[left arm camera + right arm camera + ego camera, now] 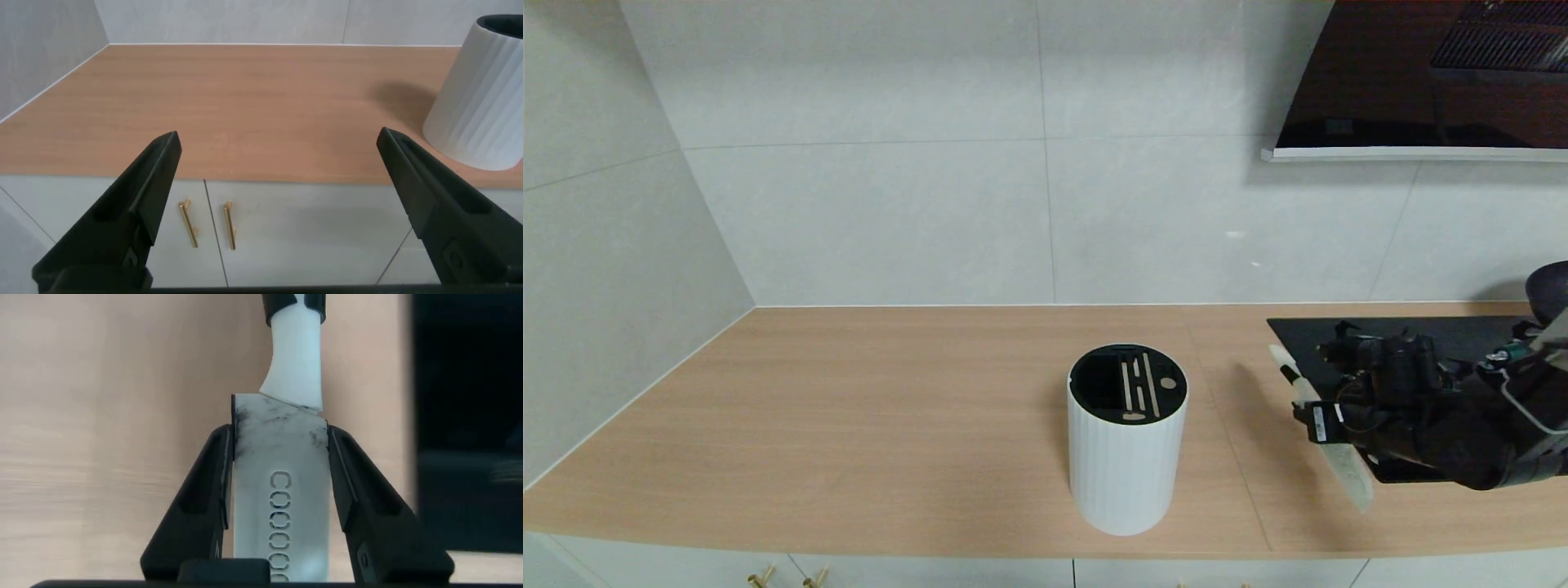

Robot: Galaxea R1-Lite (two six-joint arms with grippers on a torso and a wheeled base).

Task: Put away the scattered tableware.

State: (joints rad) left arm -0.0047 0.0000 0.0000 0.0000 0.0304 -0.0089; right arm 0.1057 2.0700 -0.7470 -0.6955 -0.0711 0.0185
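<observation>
The counter (pixel 890 425) runs the full width in front of me; at its right end sits a black cooktop (pixel 1421 335); toward the middle, nearer the front edge than the back, stands the white ribbed holder (pixel 1127 465), upright, its black top cut with one wide opening and several narrow slots; I see nothing standing in any of them.

The knife (pixel 1343 474) lies near the right end, along the cooktop's near-left edge; its long axis runs from back edge to front edge, slightly slanted, handle toward the wall and pale blade tip toward the front edge; the holder is to its left, well apart.

My right pincer (pixel 1319 420) is on it, straddling the blade (pixel 282 482) across its width; the jaws stand closed in to the blade's two edges and look to be touching both, so I judge it gripped; I cannot tell whether it has left the counter.

My left pincer (pixel 278 139) hangs wide open and holds nothing, just off the front edge toward the left end; the holder (pixel 482 98) is well off to its side.

The right arm is plainly the nearer; the move turns on carrying the knife leftward and tipping it upright over a narrow slot.
</observation>
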